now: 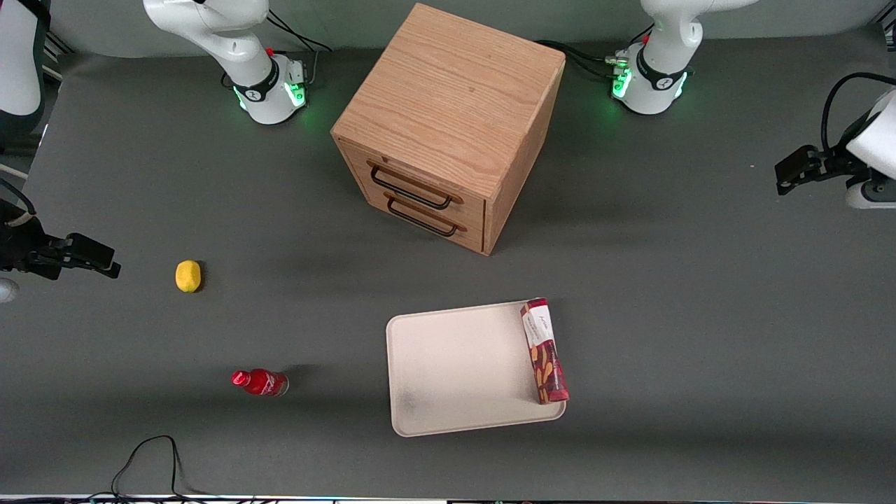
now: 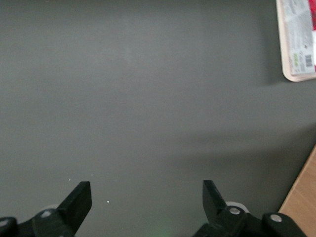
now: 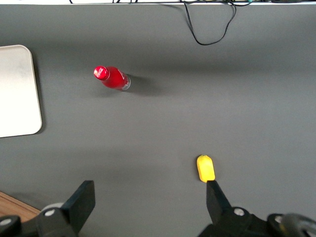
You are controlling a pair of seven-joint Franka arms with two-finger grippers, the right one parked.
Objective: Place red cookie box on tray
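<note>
On the tray's (image 1: 462, 371) edge toward the working arm's end of the table, the red cookie box (image 1: 544, 351) lies flat along the rim, running nearly the whole depth of the tray, its white label panel at the end farther from the front camera and its cookie pictures toward the nearer end. The cream-white tray sits on the grey table (image 1: 700, 315), nearer the front camera than the wooden two-drawer cabinet (image 1: 451, 126), which stands turned at an angle with both drawers shut. The left arm's gripper (image 1: 787, 175) hangs above bare table at the working arm's end, well apart from the tray and box, and its jaws are spread wide with nothing between them; the wrist view shows only grey surface between the two black fingers (image 2: 79, 200). Toward the parked arm's end, a small red bottle (image 1: 260, 382) lies on its side and a yellow lemon (image 1: 187, 276) rests farther from the front camera.
</note>
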